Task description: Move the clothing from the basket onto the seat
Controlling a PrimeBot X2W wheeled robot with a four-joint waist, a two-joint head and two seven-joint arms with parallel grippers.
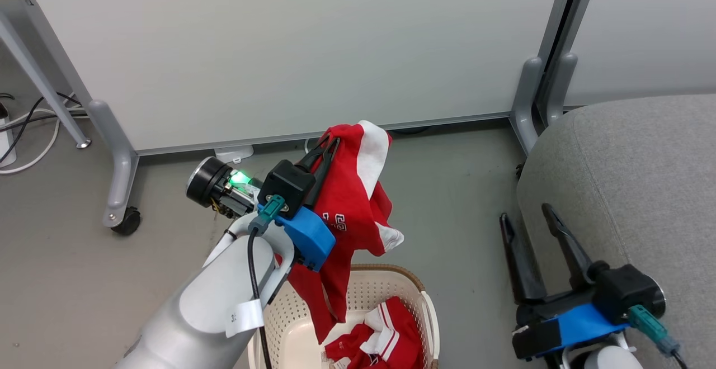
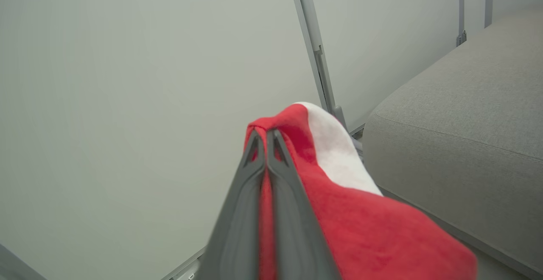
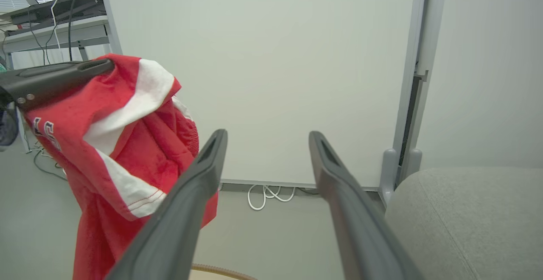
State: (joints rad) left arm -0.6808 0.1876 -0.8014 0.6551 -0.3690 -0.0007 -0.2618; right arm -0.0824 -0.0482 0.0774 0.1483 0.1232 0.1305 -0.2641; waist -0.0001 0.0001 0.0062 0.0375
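Right of the left gripper [image 1: 331, 143]: open air over bare floor [image 1: 458, 201], up to the seat [image 1: 632, 190]. Ahead of it: partition panel [image 1: 279, 50] blocks. Below: hanging clothing [image 1: 349, 212], basket [image 1: 391, 269]. Right gripper [image 1: 526, 213] stands in that lane beside the seat edge, possibly touching.

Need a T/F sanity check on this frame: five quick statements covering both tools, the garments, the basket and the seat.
1. The left tool is shut on a red garment with white trim, which hangs over the basket. True.
2. The right tool grips a garment. False: its jaws stand open and empty, beside the seat.
3. The basket is empty. False: a second red garment with white stripes lies in it.
4. The held garment lies on the seat. False: it hangs from the left tool, apart from the seat.
5. The seat is to the robot's right of the basket. True.
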